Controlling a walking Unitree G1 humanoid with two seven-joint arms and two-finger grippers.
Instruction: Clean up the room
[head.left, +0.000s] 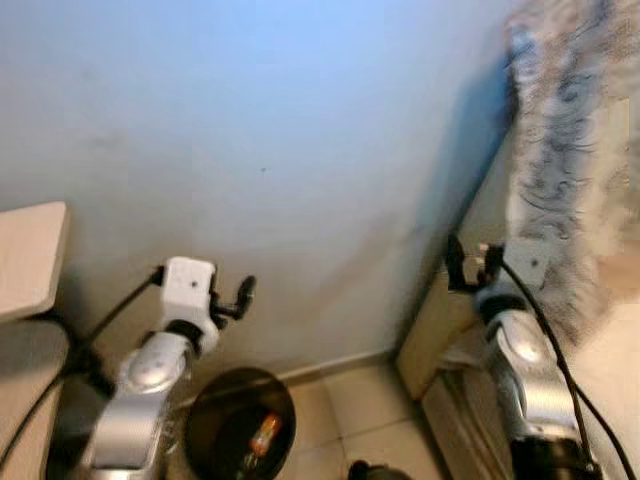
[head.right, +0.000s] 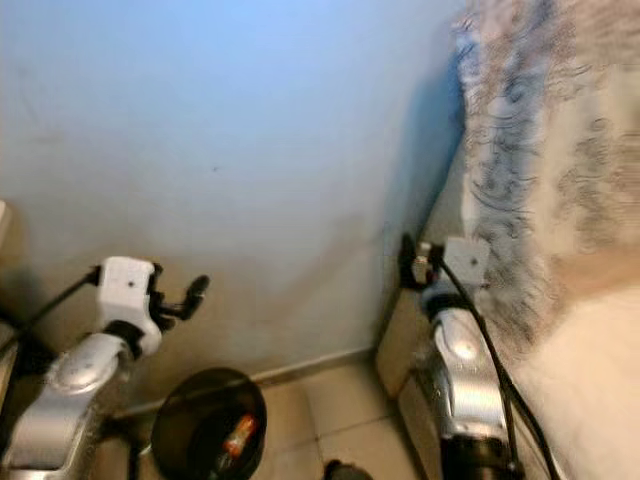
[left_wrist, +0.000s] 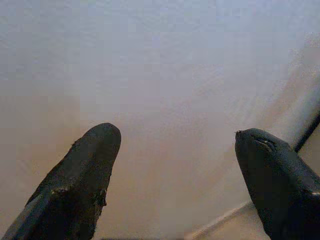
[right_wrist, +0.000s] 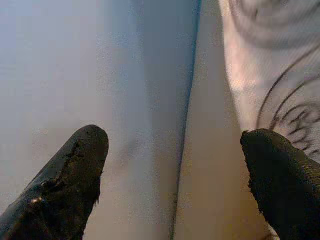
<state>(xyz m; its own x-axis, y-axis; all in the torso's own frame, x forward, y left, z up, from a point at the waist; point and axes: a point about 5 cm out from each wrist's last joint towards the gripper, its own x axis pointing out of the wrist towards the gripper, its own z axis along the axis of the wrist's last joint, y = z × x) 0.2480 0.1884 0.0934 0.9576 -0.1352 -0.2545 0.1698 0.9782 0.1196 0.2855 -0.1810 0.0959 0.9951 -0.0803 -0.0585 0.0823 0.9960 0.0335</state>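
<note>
Pale blue wall (head.left: 270, 150), smooth and matte, fills most of what lies ahead, meeting beige floor tiles (head.left: 350, 400) along a thin skirting line. No writing or label can be read anywhere.

At about 7 o'clock in the left eye view a round black bin (head.left: 240, 425) sits on the tiles against the wall. Something small and orange (head.left: 263, 435) lies inside it; it is too blurred to say what it is.

From 1 to 4 o'clock a bed shows: a pale fabric cover (head.left: 570, 160) with dark swirling line patterns hangs over a plain beige side panel (head.left: 445, 310). At 9 o'clock the corner of a light wooden top (head.left: 30, 255) juts in.

Raised toward the wall, just above the bin, is the left gripper (left_wrist: 175, 145); its long black fingers (left_wrist: 85, 180) are spread wide with nothing between them. Held up at the bed's corner, the right gripper (right_wrist: 175, 145) points at the seam where wall meets bed panel, jaws likewise wide and empty. Black cables (head.left: 545, 320) run along both silver arms.
</note>
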